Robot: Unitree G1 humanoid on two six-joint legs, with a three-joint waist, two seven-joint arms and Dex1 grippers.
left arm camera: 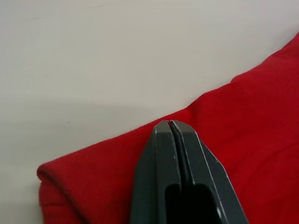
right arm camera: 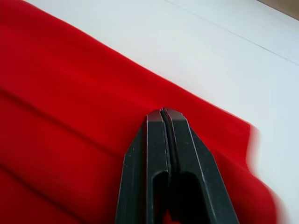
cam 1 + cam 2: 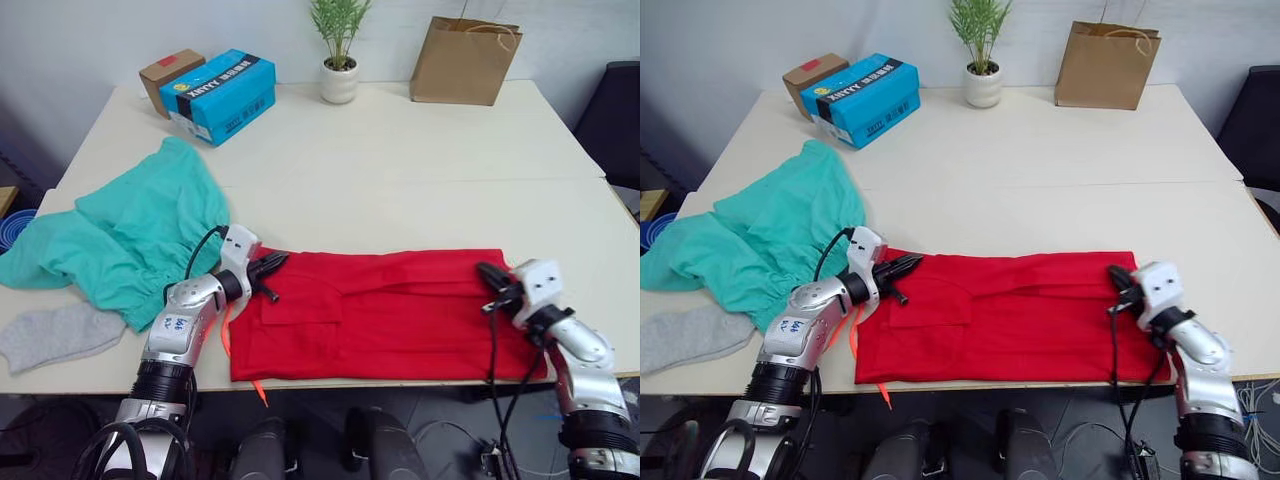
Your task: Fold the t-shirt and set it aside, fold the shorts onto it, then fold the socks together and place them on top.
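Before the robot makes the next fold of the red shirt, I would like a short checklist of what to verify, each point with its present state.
1. T-shirt lies flat as a long folded band on the table: ok.
2. Left gripper at the shirt's left end, fingers closed: ok; whether cloth is pinched, cannot tell.
3. Right gripper at the shirt's right end, fingers closed: ok; cloth pinched, cannot tell.
4. Table behind the shirt free for the fold: ok.
5. Shorts apart from the shirt: not ok, they lie right beside its left end.
6. Sock out of the way: ok.
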